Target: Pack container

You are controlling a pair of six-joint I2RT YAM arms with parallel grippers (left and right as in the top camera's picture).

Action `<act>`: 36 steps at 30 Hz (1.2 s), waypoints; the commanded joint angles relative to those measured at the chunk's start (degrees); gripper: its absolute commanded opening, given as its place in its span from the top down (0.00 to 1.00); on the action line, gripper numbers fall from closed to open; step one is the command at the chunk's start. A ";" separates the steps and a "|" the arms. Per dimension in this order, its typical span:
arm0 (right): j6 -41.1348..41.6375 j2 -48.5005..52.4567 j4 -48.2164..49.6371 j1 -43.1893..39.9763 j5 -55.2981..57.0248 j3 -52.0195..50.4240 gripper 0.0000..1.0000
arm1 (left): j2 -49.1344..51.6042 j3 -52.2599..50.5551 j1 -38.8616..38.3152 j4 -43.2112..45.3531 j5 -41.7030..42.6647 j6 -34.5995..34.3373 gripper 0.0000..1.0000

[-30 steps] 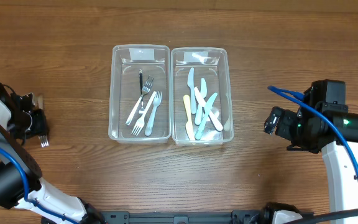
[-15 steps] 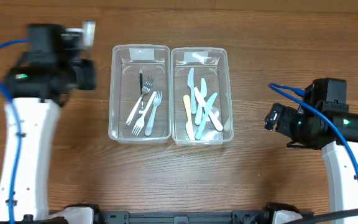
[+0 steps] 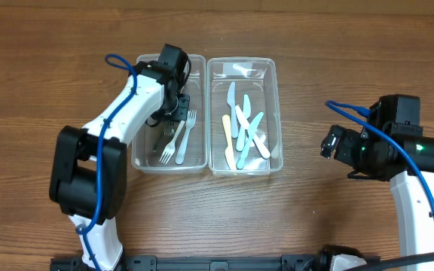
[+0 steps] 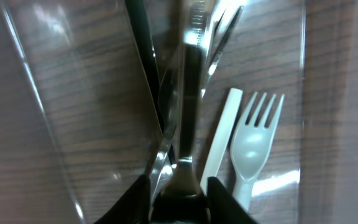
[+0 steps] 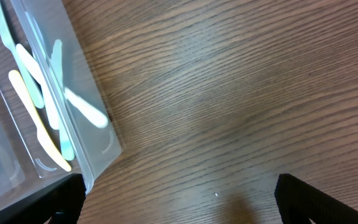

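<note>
The left container holds the forks: a metal fork stands blurred in the middle of the left wrist view, its tines pointing away from the camera, and a white plastic fork lies just beside it on the container floor. The left gripper is down inside this container, its two fingers opening around the metal fork's handle. The right container touches the left one along its long side and holds the pastel knives in a loose overlapping pile. Both stand on the wooden table. The right gripper hangs over bare wood near the right container's outer wall, fingers spread wide apart – nothing between them
</note>
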 commanded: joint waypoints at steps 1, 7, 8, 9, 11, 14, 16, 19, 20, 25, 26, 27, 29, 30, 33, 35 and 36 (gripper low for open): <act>-0.39 -0.37 0.37 0.26 0.02 0.07 0.00 | -0.63 0.46 -0.22 0.52 0.76 -1.05 0.39; -0.42 -0.37 2.91 0.26 0.02 0.09 0.00 | -7.13 5.53 -0.17 -2.73 -0.37 0.87 0.18; -0.39 -0.37 4.68 0.26 0.00 0.09 0.00 | -10.32 7.15 -0.13 -3.41 -2.80 1.49 0.16; -0.39 -0.37 6.54 0.26 0.00 0.09 0.00 | -12.79 7.93 -0.04 -3.43 -4.35 2.32 0.15; -0.39 -0.37 13.18 0.26 0.09 0.09 0.00 | -18.80 9.07 0.72 -2.47 -8.07 3.26 0.06; -0.39 -0.35 29.57 0.17 0.00 0.07 0.00 | -26.05 9.11 4.35 1.01 -9.79 3.26 0.00; -1.11 0.63 38.80 0.17 0.00 0.07 0.00 | -27.61 9.11 6.36 3.10 -9.81 3.26 0.00; -7.74 2.16 40.98 0.17 4.20 0.09 0.00 | -27.80 9.09 8.83 3.23 -12.17 8.90 0.00; -7.17 1.86 39.74 0.17 5.46 0.09 0.00 | -27.80 9.09 9.62 2.25 -12.20 10.16 0.00; -7.23 -6.82 35.58 0.57 8.59 -1.51 0.00 | -33.94 6.29 10.21 -1.31 -13.14 8.55 0.00; -7.19 -9.57 35.10 0.70 8.41 -2.69 0.00 | -36.83 4.17 10.21 -0.63 -13.94 8.50 0.00; -7.08 -11.76 34.88 1.11 8.44 -3.87 0.00 | -39.17 2.29 10.21 0.17 -14.34 8.09 0.00; -7.02 -17.92 33.62 3.37 8.46 -7.67 0.00 | -46.45 -4.04 10.21 2.73 -15.10 7.65 0.00; -7.02 -20.44 32.63 4.79 8.50 -9.27 0.00 | -50.10 -7.26 10.21 3.96 -15.98 7.26 0.00; -4.92 -29.66 28.83 10.51 11.08 -14.56 0.00 | -62.79 -18.49 10.21 8.17 -16.46 7.13 0.00; -2.47 -34.93 23.91 12.98 13.14 -16.04 0.00 | -71.47 -25.53 10.19 9.55 -16.65 7.10 0.00; -1.18 -36.68 20.79 13.46 14.80 -16.39 0.00 | -74.55 -27.96 10.19 9.90 -16.65 7.10 0.00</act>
